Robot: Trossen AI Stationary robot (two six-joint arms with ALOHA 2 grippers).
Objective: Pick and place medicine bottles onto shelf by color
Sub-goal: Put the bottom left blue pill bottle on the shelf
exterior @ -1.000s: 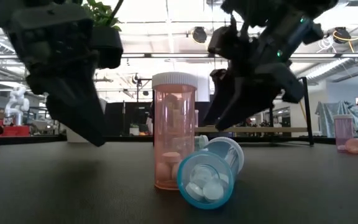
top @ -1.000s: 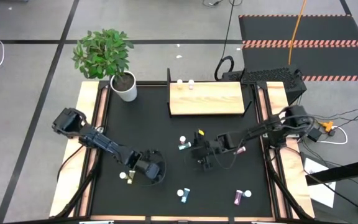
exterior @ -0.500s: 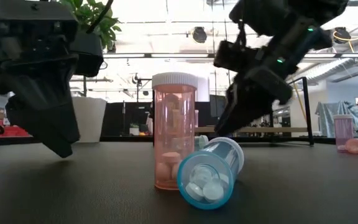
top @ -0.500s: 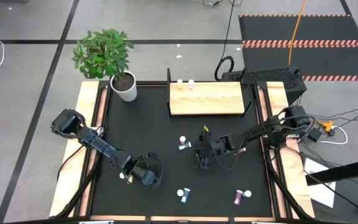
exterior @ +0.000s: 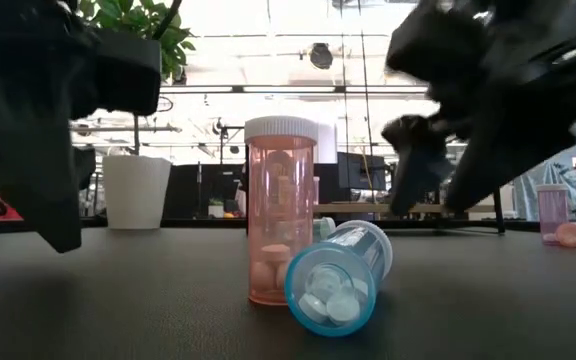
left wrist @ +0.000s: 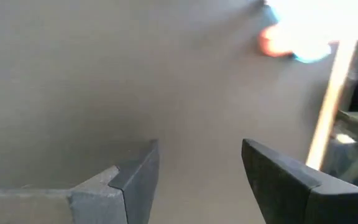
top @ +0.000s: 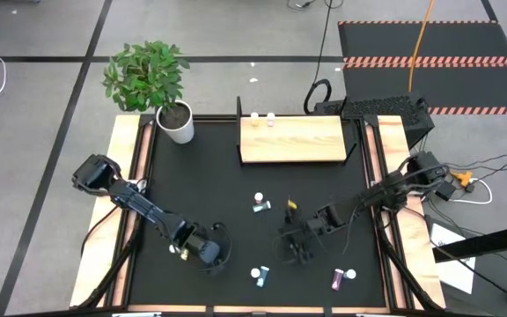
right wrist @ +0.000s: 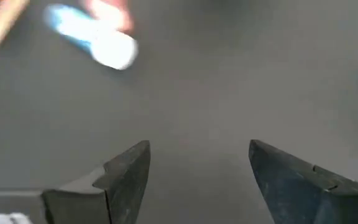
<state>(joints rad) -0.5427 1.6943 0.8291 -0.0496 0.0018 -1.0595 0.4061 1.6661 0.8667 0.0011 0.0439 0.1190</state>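
My left gripper [top: 208,251] hangs open over the black mat near the table's near-left part, beside a small white-capped bottle [top: 176,249]. My right gripper [top: 296,248] is open too, above the mat between a teal-and-pink bottle pair [top: 260,276] and a magenta bottle [top: 341,278] lying on its side. In the low view the pink bottle [exterior: 280,210] stands upright and the teal one [exterior: 336,278] lies on its side against it. Another bottle pair [top: 260,205] sits mid-table. The light-wood shelf [top: 293,141] lies at the far edge with two tiny bottles [top: 262,117] on it.
A white pot with a green plant [top: 176,121] stands at the far-left corner. Wooden side rails [top: 128,220] border the black mat. The low view shows more pink bottles [exterior: 558,222] toward the right. A bottle pair lies between the shelf and the grippers.
My right gripper has moved toward the table's near edge, away from the mid-table bottle pair, and stays open. My left gripper has shifted a little toward the near-left. No bottle has moved.
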